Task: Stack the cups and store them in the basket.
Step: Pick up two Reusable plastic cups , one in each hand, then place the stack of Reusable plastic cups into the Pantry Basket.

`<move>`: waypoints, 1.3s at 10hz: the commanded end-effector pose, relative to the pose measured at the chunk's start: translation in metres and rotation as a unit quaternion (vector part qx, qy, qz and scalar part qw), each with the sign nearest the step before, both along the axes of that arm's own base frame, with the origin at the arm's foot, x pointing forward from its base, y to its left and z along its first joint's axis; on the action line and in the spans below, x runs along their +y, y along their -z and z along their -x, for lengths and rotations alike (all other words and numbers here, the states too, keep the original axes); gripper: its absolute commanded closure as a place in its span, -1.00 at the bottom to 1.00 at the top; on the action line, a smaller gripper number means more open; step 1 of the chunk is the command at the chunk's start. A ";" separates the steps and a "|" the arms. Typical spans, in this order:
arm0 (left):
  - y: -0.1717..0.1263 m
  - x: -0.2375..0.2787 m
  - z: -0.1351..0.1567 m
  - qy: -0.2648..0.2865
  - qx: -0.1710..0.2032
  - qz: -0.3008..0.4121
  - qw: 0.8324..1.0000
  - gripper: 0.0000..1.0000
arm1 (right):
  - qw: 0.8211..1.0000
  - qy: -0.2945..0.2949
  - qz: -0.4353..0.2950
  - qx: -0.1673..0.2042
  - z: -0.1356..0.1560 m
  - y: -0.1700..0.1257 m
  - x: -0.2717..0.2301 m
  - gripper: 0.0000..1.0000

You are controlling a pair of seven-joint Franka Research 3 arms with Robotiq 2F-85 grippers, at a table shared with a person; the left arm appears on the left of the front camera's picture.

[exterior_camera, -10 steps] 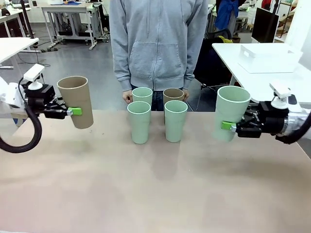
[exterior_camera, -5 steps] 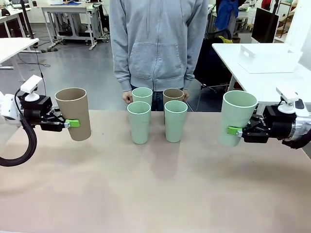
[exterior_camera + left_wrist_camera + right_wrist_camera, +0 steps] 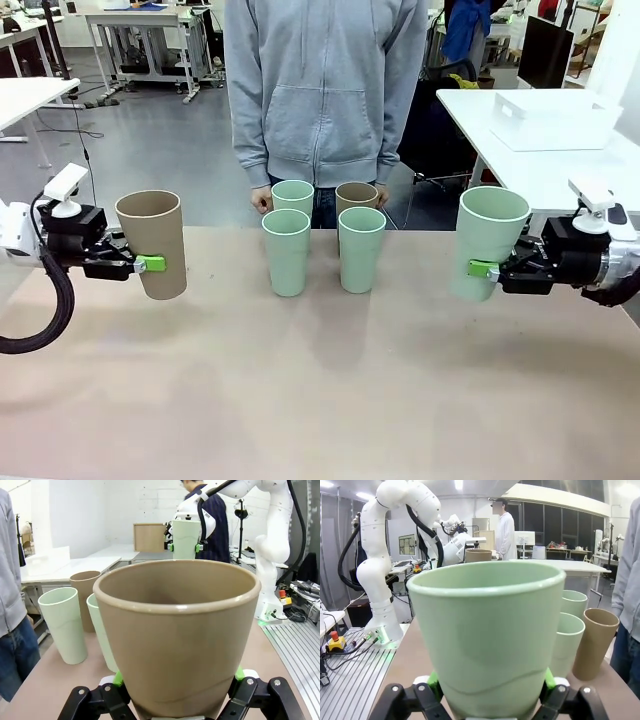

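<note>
Two loads, both upright: left gripper (image 3: 152, 263) clamps tan cup (image 3: 150, 225) at table (image 3: 320, 400) left edge, right gripper (image 3: 482, 267) clamps green cup (image 3: 490, 225) at right edge; four cups (image 3: 287, 255) stand between, far edge.

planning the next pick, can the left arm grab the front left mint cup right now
Probably not: the left gripper is shut on a tan cup, so it has no free grip. Otherwise nothing stands between it and the front left mint cup.

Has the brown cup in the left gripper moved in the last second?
Yes. The brown cup in the left gripper sank and straightened, its rim now near level with the middle cups' rims.
</note>
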State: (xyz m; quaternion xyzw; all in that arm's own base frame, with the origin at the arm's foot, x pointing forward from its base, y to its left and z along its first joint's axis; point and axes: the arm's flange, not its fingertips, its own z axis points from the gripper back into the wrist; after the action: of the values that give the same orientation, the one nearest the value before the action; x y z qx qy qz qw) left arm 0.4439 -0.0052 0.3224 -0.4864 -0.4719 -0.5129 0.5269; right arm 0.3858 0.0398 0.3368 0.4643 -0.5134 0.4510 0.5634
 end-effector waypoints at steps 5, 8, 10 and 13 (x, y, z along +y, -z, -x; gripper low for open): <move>-0.003 0.001 -0.003 0.000 -0.005 0.000 1.000 -0.69 | 1.000 -0.001 -0.001 -0.002 0.000 -0.001 0.000 -0.68; -0.003 0.001 -0.003 0.000 -0.005 0.000 1.000 -0.69 | 1.000 -0.001 -0.001 -0.002 0.000 -0.001 0.000 -0.68; -0.003 0.001 -0.003 0.000 -0.005 0.000 1.000 -0.69 | 1.000 -0.001 -0.001 -0.002 0.000 -0.001 0.000 -0.68; -0.003 0.001 -0.003 0.000 -0.005 0.000 1.000 -0.69 | 1.000 -0.001 -0.001 -0.002 0.000 -0.001 0.000 -0.68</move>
State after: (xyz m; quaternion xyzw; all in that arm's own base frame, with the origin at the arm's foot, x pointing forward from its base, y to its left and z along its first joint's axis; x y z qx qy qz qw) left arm 0.4453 -0.0048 0.3223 -0.4859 -0.4720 -0.5134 0.5268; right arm 0.3858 0.0398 0.3361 0.4647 -0.5129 0.4505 0.5639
